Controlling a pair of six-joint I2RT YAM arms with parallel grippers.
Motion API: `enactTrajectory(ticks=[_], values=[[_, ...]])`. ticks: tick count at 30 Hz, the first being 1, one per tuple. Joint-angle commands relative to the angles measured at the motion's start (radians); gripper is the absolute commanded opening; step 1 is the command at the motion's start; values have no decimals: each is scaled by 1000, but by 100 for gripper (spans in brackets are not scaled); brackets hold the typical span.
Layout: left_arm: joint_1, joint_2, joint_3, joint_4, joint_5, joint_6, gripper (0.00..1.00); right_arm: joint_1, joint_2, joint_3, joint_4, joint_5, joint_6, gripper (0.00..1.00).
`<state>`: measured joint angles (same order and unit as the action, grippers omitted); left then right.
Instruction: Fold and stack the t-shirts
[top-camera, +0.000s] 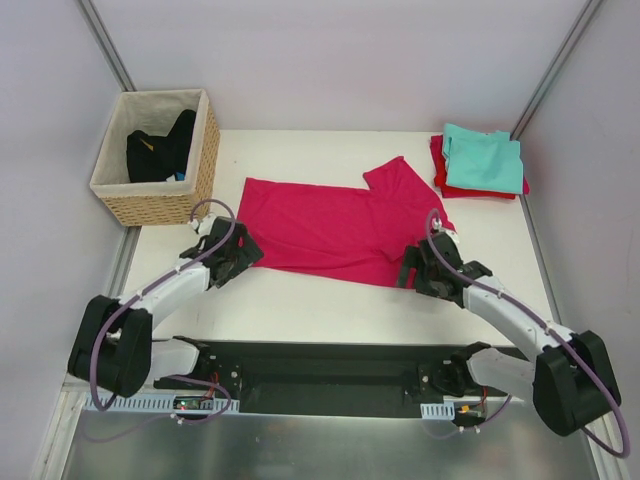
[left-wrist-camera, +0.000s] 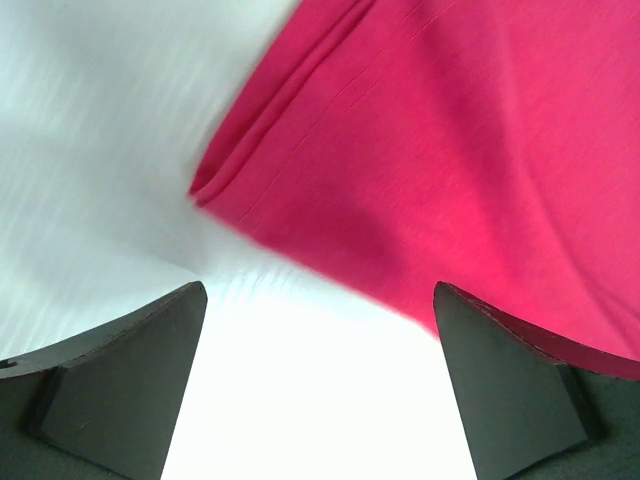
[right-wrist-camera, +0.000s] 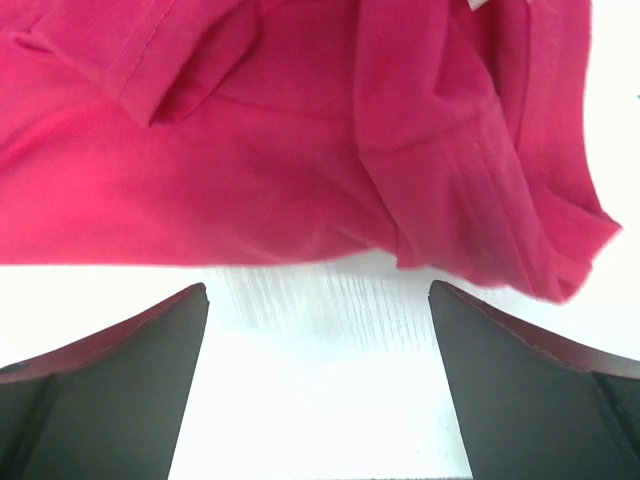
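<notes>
Seen from above, the magenta-pink t-shirt (top-camera: 330, 230) lies spread on the table (top-camera: 330, 300). The teal t-shirt (top-camera: 483, 160) sits on the red t-shirt (top-camera: 439, 168) beyond its right sleeve, and the wicker basket (top-camera: 160, 160) stands beyond its left end, all outside the wrist views. The wrist views show the fingers: the left gripper (left-wrist-camera: 320, 290) at the pink shirt's doubled near-left corner and the right gripper (right-wrist-camera: 318, 290) at its rumpled near-right edge are both spread wide, holding nothing, with bare table between the fingers.

Bright, even light is bleaching the table (left-wrist-camera: 320, 400) in both wrist views. The pink t-shirt (left-wrist-camera: 450, 150) edge is smearing in the left one, probably from motion blur.
</notes>
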<state>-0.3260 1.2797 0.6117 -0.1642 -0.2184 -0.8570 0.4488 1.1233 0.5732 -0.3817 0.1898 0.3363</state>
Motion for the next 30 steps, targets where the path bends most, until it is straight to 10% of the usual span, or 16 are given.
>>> enactTrajectory(ticks=[1, 30], values=[[2, -136, -49, -37, -12, -30, 97, 37, -120, 2, -98, 8, 35, 97], [2, 224, 53, 161, 142, -13, 99, 134, -330, 91, -212, 53, -6, 97]])
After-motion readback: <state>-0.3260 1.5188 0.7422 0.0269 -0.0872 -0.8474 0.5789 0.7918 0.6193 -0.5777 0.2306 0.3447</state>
